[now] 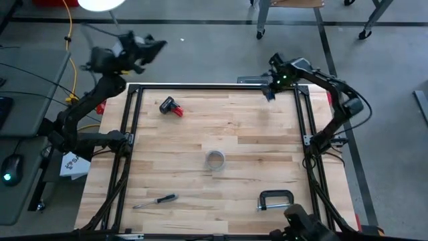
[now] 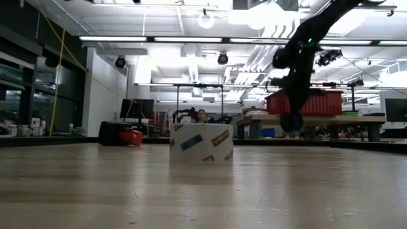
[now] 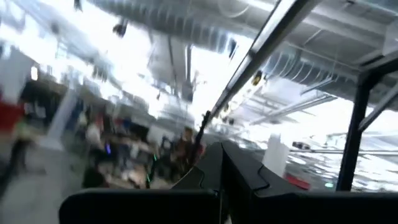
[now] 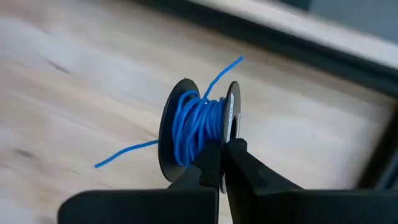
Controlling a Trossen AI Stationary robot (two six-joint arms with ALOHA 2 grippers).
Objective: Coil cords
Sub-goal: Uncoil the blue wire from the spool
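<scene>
At desk (image 1: 200, 127) far edge, your right gripper (image 4: 222, 163) fingers together by spool (image 4: 198, 129); blue cord (image 4: 194, 127) mostly wound, ends loose; grey cord unseen; left gripper (image 3: 219, 186) fingers together, raised off desk.

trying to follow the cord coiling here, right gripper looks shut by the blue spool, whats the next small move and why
Probably move the right gripper left with the spool, toward the middle of the far edge. Its fingers look shut at the edge of the spool of blue cord, near the table's far right corner, and two loose ends stick out. The left gripper is raised off the table's far left corner, shut.
</scene>
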